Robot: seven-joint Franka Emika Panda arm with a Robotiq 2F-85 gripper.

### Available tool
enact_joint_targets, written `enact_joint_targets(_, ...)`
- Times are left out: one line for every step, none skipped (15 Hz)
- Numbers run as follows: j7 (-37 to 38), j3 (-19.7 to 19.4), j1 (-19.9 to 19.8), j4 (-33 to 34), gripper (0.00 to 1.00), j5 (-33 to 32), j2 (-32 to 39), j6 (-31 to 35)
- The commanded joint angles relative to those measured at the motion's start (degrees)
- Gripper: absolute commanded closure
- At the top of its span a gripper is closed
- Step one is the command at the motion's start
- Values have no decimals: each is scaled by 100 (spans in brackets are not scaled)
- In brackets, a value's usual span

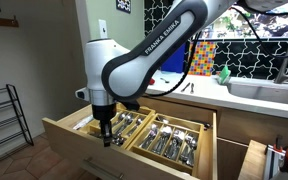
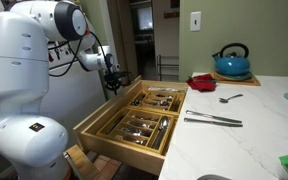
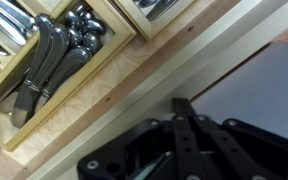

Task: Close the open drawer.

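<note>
- The gripper [image 1: 109, 138] hangs at the front edge of the drawer [image 1: 84, 148], near the middle of its front board. Its fingers [image 3: 184, 125] look pressed together, holding nothing.
- The drawer stands pulled well out from under the counter [image 2: 249, 135], with its cutlery [image 1: 164, 140] on show.
- Its long axis runs along the counter front, and its front board faces away from the counter.
- The closing push should likely go straight across that axis, from the gripper towards the counter.
</note>
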Motion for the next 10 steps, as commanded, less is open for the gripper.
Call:
enact_joint_targets(-505,141,-130,4,96,18,7,234)
enact_joint_targets(-696,189,-164,-2,96,74,20,324)
enact_joint_targets(-871,236,-194,30,96,127,55,379)
enact_joint_targets(-1007,270,-217,79,96,165,99,372)
enact_joint_targets(-1156,313,-253,107,96,247,127,362)
enact_joint_targets(-786,192,-132,51,98,62,26,279)
enact_joint_targets(-819,199,-138,62,97,68,28,279)
enact_joint_targets(-815,198,-137,70,97,66,28,279)
enact_joint_targets(-814,198,-137,73,97,66,28,279)
enact_joint_targets(-814,198,-137,75,97,66,28,279)
